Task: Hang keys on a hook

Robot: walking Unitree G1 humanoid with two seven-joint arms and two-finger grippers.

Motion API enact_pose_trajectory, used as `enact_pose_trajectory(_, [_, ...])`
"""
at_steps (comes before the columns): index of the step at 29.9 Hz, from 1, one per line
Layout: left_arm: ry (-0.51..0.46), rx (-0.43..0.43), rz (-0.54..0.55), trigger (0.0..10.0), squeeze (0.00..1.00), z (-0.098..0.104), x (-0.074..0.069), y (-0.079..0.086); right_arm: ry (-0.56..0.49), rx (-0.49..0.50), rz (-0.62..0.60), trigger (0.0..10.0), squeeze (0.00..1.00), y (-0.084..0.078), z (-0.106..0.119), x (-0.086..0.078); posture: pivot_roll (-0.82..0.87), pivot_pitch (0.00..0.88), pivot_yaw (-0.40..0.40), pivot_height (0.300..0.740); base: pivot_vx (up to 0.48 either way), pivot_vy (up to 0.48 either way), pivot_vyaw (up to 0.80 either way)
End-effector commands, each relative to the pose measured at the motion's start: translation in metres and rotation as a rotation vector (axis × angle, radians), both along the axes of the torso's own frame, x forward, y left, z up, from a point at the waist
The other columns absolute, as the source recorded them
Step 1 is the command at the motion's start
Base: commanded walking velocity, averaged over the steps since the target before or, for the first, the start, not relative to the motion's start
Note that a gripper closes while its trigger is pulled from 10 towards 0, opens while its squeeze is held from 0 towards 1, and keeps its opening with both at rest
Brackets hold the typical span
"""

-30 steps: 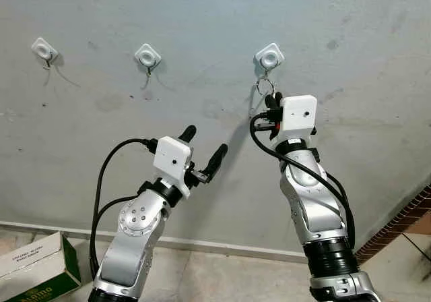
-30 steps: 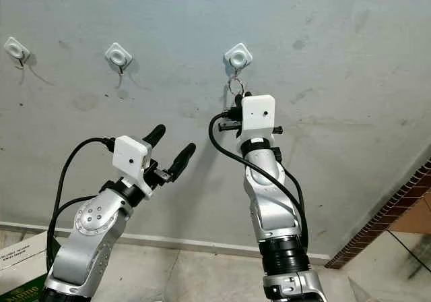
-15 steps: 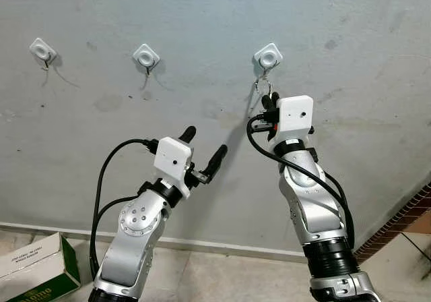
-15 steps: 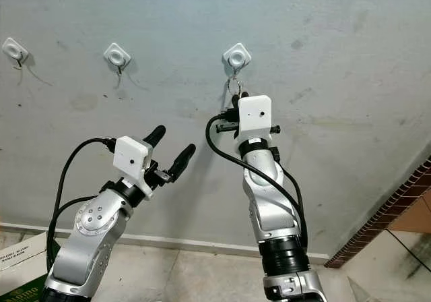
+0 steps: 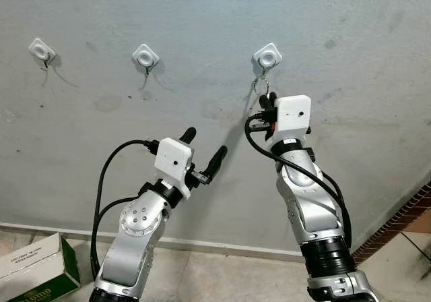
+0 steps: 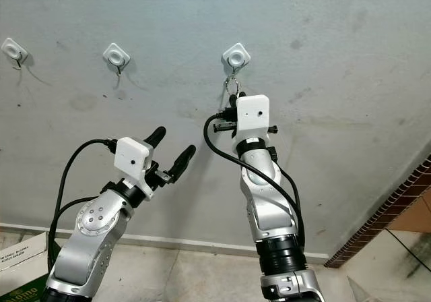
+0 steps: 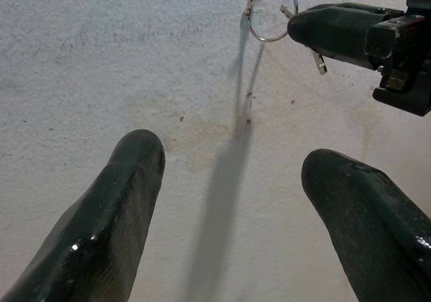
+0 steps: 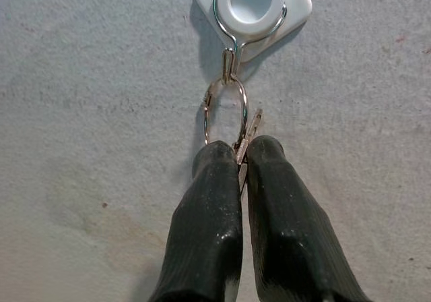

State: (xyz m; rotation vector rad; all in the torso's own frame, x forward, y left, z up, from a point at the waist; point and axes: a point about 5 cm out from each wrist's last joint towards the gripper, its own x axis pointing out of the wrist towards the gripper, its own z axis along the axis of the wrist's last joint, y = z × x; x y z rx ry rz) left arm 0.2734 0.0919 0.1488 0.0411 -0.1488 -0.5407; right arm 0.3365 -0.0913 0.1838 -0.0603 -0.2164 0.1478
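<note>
Right claw [image 8: 241, 159] raised to the grey wall [image 5: 350, 19], fingers pinched on the keys [image 8: 244, 145], key ring [image 8: 224, 110] looped on the wire of the white hook [image 8: 254, 5], left claw [image 5: 203, 151] spread wide, lower and apart.

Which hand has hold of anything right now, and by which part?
The right hand pinches the small metal key by its blade, just below the silver key ring, which is on the white wall hook. The left hand is open and holds nothing.
</note>
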Motion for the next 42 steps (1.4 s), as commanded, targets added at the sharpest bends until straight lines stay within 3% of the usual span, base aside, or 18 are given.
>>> enact_pose_trajectory(1, [-0.014, 0.005, 0.014, 10.0, 0.0, 0.002, 0.001, 0.001, 0.027, -0.034, 0.047, 10.0, 1.0, 0.014, -0.004, 0.002, 0.05, 0.016, 0.038, 0.74, 0.0, 0.0, 0.0])
enact_pose_trajectory(8, [-0.015, 0.001, 0.008, 10.0, 0.0, 0.002, 0.002, 0.0, 0.083, -0.077, 0.026, 10.0, 1.0, 0.013, -0.015, 0.004, 0.05, 0.016, 0.034, 0.74, 0.0, 0.0, 0.0])
enact_pose_trajectory(9, [-0.012, -0.001, 0.01, 10.0, 0.0, 0.002, 0.003, 0.0, 0.083, -0.081, 0.023, 10.0, 0.7, 0.012, -0.015, 0.004, 0.05, 0.016, 0.034, 0.74, 0.0, 0.0, 0.0])
enact_pose_trajectory(10, [-0.01, 0.001, 0.012, 10.0, 0.0, 0.001, 0.003, 0.0, 0.083, -0.084, 0.021, 10.0, 0.61, 0.012, -0.015, 0.004, 0.05, 0.016, 0.034, 0.74, 0.0, 0.0, 0.0])
enact_pose_trajectory(11, [-0.01, 0.001, 0.012, 10.0, 0.0, 0.001, 0.003, 0.0, 0.083, -0.084, 0.021, 10.0, 0.61, 0.012, -0.015, 0.004, 0.05, 0.016, 0.034, 0.74, 0.0, 0.0, 0.0])
enact_pose_trajectory(12, [-0.007, 0.004, 0.015, 10.0, 0.0, 0.0, 0.003, 0.0, 0.091, -0.092, 0.016, 10.0, 0.0, 0.011, -0.017, 0.005, 0.05, 0.011, 0.031, 0.74, 0.0, 0.0, 0.0])
enact_pose_trajectory(19, [0.0, 0.012, 0.022, 10.0, 0.0, -0.004, 0.004, 0.002, 0.115, -0.083, 0.015, 10.0, 0.0, 0.009, -0.022, 0.005, 0.05, 0.006, 0.025, 0.74, 0.0, 0.0, 0.0])
enact_pose_trajectory(20, [0.0, 0.01, 0.025, 10.0, 0.0, -0.004, 0.005, 0.002, 0.107, -0.075, 0.016, 10.0, 0.7, 0.009, -0.022, 0.004, 0.05, 0.006, 0.025, 0.74, 0.0, 0.0, 0.0])
enact_pose_trajectory(21, [0.0, 0.01, 0.025, 10.0, 0.0, -0.004, 0.005, 0.002, 0.107, -0.075, 0.016, 10.0, 0.7, 0.009, -0.022, 0.004, 0.05, 0.006, 0.025, 0.74, 0.0, 0.0, 0.0])
enact_pose_trajectory(22, [-0.001, 0.008, 0.027, 10.0, 0.0, -0.004, 0.005, 0.003, 0.106, -0.067, 0.026, 10.0, 1.0, 0.01, -0.021, 0.004, 0.05, 0.006, 0.025, 0.74, 0.0, 0.0, 0.0])
enact_pose_trajectory(30, [-0.001, 0.003, 0.025, 10.0, 0.0, -0.005, 0.004, 0.001, 0.122, -0.078, 0.03, 10.0, 1.0, 0.011, -0.024, 0.005, 0.05, 0.0, 0.022, 0.74, 0.0, 0.0, 0.0])
enact_pose_trajectory(31, [-0.001, 0.003, 0.025, 10.0, 0.0, -0.005, 0.004, 0.001, 0.125, -0.084, 0.029, 10.0, 0.63, 0.011, -0.025, 0.005, 0.05, 0.0, 0.022, 0.74, 0.0, 0.0, 0.0])
enact_pose_trajectory(32, [-0.001, 0.002, 0.025, 10.0, 0.0, -0.005, 0.004, 0.001, 0.128, -0.088, 0.028, 10.0, 0.63, 0.011, -0.025, 0.006, 0.05, 0.0, 0.022, 0.74, 0.0, 0.0, 0.0])
enact_pose_trajectory(33, [0.003, -0.006, 0.028, 10.0, 0.0, -0.005, 0.004, 0.001, 0.14, -0.092, 0.025, 10.0, 0.0, 0.011, -0.027, 0.006, 0.05, 0.0, 0.022, 0.74, 0.0, 0.0, 0.0])
enact_pose_trajectory(37, [0.002, -0.008, 0.04, 10.0, 0.0, -0.005, 0.005, 0.003, 0.185, -0.101, -0.002, 10.0, 0.0, 0.008, -0.034, 0.007, 0.05, 0.0, 0.024, 0.74, 0.0, 0.0, 0.0])
enact_pose_trajectory(42, [0.0, -0.006, 0.039, 10.0, 0.0, -0.005, 0.005, 0.002, 0.142, -0.012, 0.018, 10.0, 0.0, 0.009, -0.026, 0.006, 0.05, 0.001, 0.025, 0.74, 0.0, 0.0, 0.0])
